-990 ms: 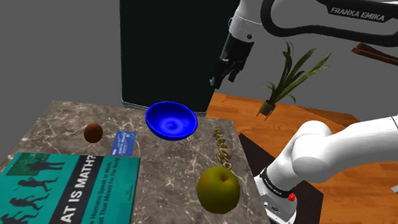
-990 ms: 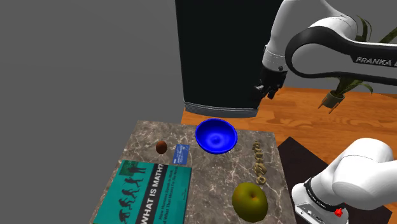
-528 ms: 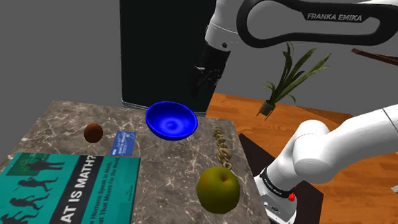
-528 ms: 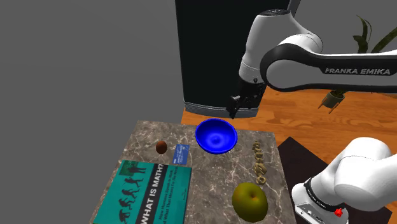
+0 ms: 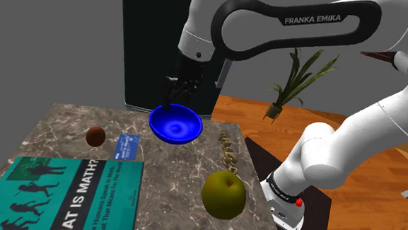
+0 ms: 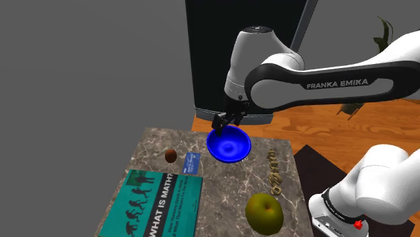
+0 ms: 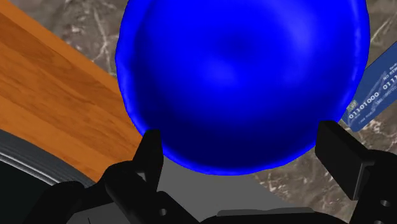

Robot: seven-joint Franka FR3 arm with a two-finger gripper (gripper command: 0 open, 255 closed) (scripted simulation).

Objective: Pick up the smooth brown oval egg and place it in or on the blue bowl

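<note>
Smooth brown oval egg (image 5: pixel 95 136) lies on the grey marbled stone tabletop (image 5: pixel 172 173) in the shoulder view, at about 8 o'clock from the glossy blue bowl (image 5: pixel 175 124) and well apart from it. A small blue card with white print (image 5: pixel 126 145) rests between them, nearer the egg. The black two-finger hand (image 5: pixel 171 99) hangs on the white arm just above the bowl's rim at 11 o'clock, carrying nothing. A teal book titled "WHAT IS MATH?" (image 5: pixel 57 193) sits at 6 o'clock from the egg, a yellow-green apple (image 5: pixel 224 194) at 5 o'clock from the bowl, and a thin string of pale golden beads (image 5: pixel 227 153) between apple and bowl. A tall black cabinet (image 5: pixel 163 45) stands at 12 o'clock behind the tabletop. In the second exterior view the egg (image 6: pixel 171 155) lies at 8 o'clock from the bowl (image 6: pixel 229 144), with the card (image 6: pixel 192 163) just beside it at 4 o'clock and the book (image 6: pixel 151 205) below. The hand (image 6: pixel 221 125) hovers over the bowl's rim at 12 o'clock, well apart from the egg. In the wrist view the hand (image 7: pixel 245 146) looks down into the bowl (image 7: pixel 242 83). Its fingers (image 7: pixel 151 156) are spread wide with nothing held, and the card (image 7: pixel 372 95) lies beyond one fingertip on the tabletop (image 7: pixel 83 25).
</note>
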